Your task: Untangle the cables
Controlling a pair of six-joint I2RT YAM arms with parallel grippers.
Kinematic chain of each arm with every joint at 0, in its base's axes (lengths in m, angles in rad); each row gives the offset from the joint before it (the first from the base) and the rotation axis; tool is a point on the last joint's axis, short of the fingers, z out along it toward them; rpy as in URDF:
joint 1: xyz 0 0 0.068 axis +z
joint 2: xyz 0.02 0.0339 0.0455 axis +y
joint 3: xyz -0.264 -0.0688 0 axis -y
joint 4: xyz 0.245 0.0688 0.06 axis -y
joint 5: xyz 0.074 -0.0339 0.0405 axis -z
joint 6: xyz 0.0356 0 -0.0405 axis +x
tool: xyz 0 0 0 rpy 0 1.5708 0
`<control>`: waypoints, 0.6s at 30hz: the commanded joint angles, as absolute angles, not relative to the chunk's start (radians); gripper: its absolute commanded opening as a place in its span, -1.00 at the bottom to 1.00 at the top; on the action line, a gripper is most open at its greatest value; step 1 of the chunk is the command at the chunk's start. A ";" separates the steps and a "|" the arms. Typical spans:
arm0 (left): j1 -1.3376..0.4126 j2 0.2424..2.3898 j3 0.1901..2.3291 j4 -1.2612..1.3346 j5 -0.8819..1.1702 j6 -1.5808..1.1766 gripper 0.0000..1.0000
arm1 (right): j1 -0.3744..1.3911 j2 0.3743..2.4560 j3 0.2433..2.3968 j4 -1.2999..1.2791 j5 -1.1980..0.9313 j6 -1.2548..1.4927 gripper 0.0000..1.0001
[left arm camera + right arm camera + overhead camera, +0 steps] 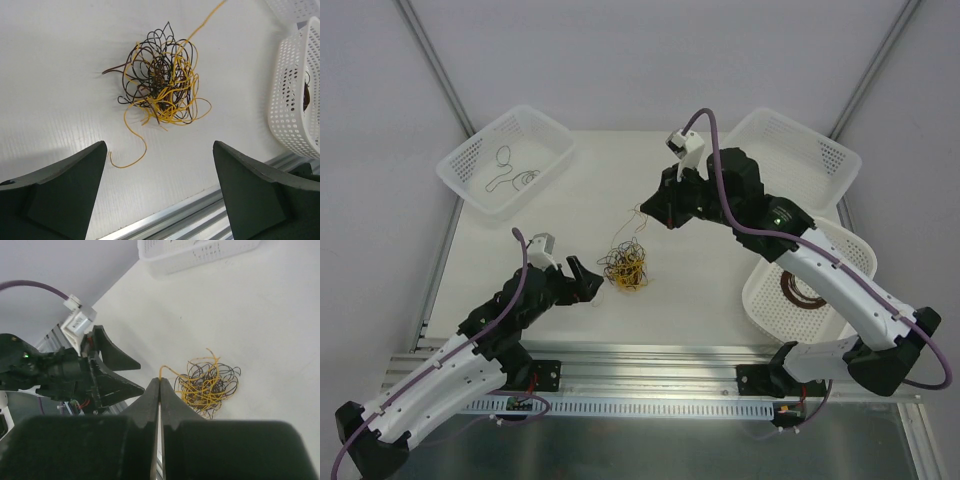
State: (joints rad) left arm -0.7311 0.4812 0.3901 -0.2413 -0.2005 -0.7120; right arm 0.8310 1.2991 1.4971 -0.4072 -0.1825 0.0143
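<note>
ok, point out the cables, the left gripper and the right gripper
cables (161, 82), left wrist view, middle of the tangle.
left gripper (160, 150), left wrist view, gap midway between its open fingertips.
right gripper (160, 381), right wrist view, seam between its shut fingertips, where a yellow strand ends.

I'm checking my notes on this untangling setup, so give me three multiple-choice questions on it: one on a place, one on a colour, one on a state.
1. Where does the knot of thin yellow, brown and black wire cables lie?
A) in a white basket
B) on the white table, outside any basket
C) on the metal rail

2. What colour is the thin wire strand pinched by the right tool?
A) black
B) yellow
C) purple

3. How does the left tool stand?
A) open, empty
B) shut on a strand
C) shut, empty

Answers: 1 B, bare tabletop surrounds the knot; 2 B, a yellow strand runs into the closed fingertips; 3 A, its fingers are wide apart with nothing between.
</note>
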 commanded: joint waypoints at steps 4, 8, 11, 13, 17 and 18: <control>-0.722 0.485 0.459 -0.192 -0.095 -0.506 0.83 | 0.836 1.330 1.483 -0.396 -0.238 0.052 -0.99; -0.723 0.604 0.480 -0.097 -0.104 -0.448 0.83 | 0.836 1.338 1.514 -0.403 -0.250 0.054 -0.99; -0.723 0.716 0.508 -0.003 -0.130 -0.419 0.79 | 0.838 1.336 1.528 -0.405 -0.258 0.054 -0.99; -0.723 0.803 0.534 0.076 -0.161 -0.407 0.70 | 0.836 1.335 1.531 -0.407 -0.264 0.055 -0.99; -0.723 0.932 0.563 0.156 -0.259 -0.400 0.54 | 0.839 1.316 1.525 -0.403 -0.271 0.067 -0.99; -0.723 0.954 0.566 0.167 -0.276 -0.397 0.51 | 0.839 1.312 1.522 -0.402 -0.273 0.069 -0.99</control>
State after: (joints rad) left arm -0.7315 0.8997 0.5194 0.0341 -0.1818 -0.4408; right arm 0.8322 1.3487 1.4864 -0.4232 -0.2443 0.0486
